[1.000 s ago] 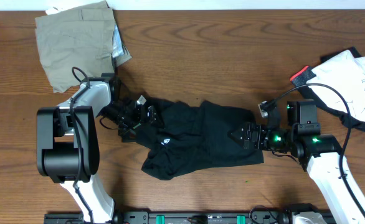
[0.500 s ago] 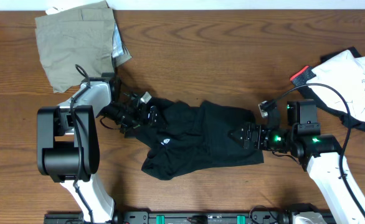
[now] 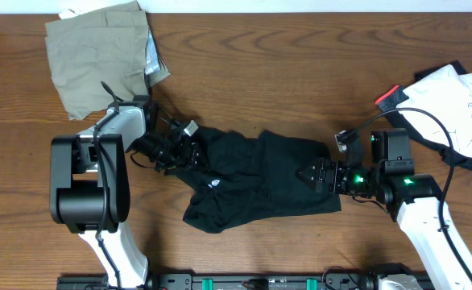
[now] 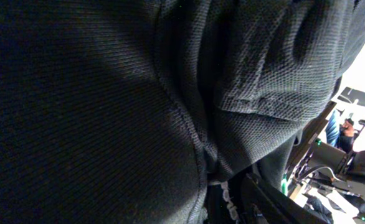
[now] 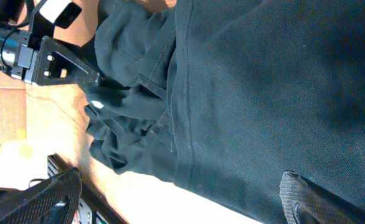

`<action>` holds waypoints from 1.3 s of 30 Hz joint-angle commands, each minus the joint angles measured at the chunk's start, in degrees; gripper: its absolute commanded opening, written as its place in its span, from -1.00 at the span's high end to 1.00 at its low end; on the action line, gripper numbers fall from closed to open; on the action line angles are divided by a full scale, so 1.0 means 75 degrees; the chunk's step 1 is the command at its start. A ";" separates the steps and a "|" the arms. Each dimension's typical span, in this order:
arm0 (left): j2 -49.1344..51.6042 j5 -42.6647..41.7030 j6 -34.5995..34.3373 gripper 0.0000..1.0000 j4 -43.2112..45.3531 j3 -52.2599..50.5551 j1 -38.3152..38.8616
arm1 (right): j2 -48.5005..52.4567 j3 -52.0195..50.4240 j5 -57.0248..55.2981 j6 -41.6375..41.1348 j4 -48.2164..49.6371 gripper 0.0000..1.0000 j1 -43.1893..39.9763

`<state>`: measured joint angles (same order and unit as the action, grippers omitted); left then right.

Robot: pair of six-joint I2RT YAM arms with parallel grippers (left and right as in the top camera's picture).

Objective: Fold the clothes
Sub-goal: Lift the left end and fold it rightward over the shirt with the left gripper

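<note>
Mid-table, the crumpled black T-shirt (image 3: 252,181) lies with the right gripper (image 3: 310,175) over its right end, fingers (image 5: 298,196) spread wide in the wrist view. The left gripper (image 3: 180,147) is buried in fabric, its state unreadable. A khaki piece (image 3: 99,56) fills the table's (image 3: 300,72) far-left corner.

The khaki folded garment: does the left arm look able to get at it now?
Probably yes. The khaki folded garment lies close beyond the left gripper, which is at the edge of the black T-shirt; only bare wooden table shows between them.
</note>
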<state>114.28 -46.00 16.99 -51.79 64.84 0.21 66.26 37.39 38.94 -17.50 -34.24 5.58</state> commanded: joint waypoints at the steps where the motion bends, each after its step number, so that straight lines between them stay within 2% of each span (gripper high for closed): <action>1: 0.0178 0.0265 0.0184 -0.26 0.0032 -0.0117 0.0128 | 0.0012 0.0015 0.0012 0.0111 0.0009 -0.99 0.0117; 7: 0.0178 0.0187 0.0189 -0.29 0.0038 -0.0117 0.0157 | 0.0012 0.0015 0.0009 0.0111 -0.0003 -0.99 0.0117; 9: 0.0178 0.0192 0.0187 -0.36 0.0035 -0.0117 0.0169 | 0.0012 0.0015 0.0009 0.0111 0.0000 -0.99 0.0117; 13: 0.0178 0.0192 0.0184 -0.30 0.0093 -0.0117 0.0216 | 0.0012 0.0015 0.0009 0.0111 -0.0003 -0.99 0.0117; 15: 0.0178 0.0192 0.0181 0.13 0.0137 -0.0117 0.0242 | 0.0012 0.0015 0.0009 0.0111 -0.0006 -0.98 0.0117; 20: 0.0178 0.0192 0.0178 0.88 0.0204 -0.0117 0.0268 | 0.0012 0.0015 0.0009 0.0114 -0.0012 -0.99 0.0117; 26: 0.0178 0.0411 -0.0122 0.88 0.0201 -0.0017 0.0175 | 0.0012 0.0015 0.0006 0.0117 -0.0012 -0.99 0.0117; 31: 0.0178 0.1367 -0.1160 0.88 0.0172 0.0379 -0.0201 | 0.0012 0.0015 0.0009 0.0160 -0.0012 -0.98 0.0117; 39: 0.0178 0.2425 -0.1792 0.88 -0.0644 0.1387 -0.1000 | 0.0012 0.0015 -0.0026 0.0315 -0.0012 -0.99 0.0117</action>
<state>114.78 -33.17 6.57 -55.42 72.31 -5.43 66.26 37.39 38.92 -16.75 -34.46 5.58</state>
